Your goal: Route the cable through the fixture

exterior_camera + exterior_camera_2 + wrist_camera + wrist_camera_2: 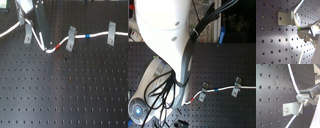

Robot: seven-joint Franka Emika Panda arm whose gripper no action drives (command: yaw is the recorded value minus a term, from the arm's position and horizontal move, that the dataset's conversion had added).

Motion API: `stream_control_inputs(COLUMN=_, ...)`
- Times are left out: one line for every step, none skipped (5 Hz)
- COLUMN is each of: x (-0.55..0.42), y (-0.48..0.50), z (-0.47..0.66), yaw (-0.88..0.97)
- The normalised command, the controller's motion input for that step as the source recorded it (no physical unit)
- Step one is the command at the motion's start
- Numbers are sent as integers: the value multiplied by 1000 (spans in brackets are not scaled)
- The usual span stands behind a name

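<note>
White cable [95,35] runs across the black perforated board [65,95], already seated in the middle clip [71,38] and the clip [111,33] at the first exterior view's right. The gripper [46,46] sits low beside the remaining fixture [26,33], its fingers apparently pinched on the cable, though blur makes this uncertain. In the first wrist view the cable [296,15] passes just beside the fixture [286,18]. The arm should keep the cord taut and low, slide it under the clip's bent lip, and avoid dragging it out of the middle clip.
</note>
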Motion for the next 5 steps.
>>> stream_control_inputs(x=-252, y=-89, z=412, yaw=-117)
stream_control_inputs(x=-222, y=-171, z=295, yaw=-57)
stream_control_inputs(x=-108, y=-175, z=-36, yaw=71)
stream_control_inputs(x=-74, y=-158, z=-128, yaw=149)
stream_control_inputs(x=8, y=-8, z=0, yaw=0)
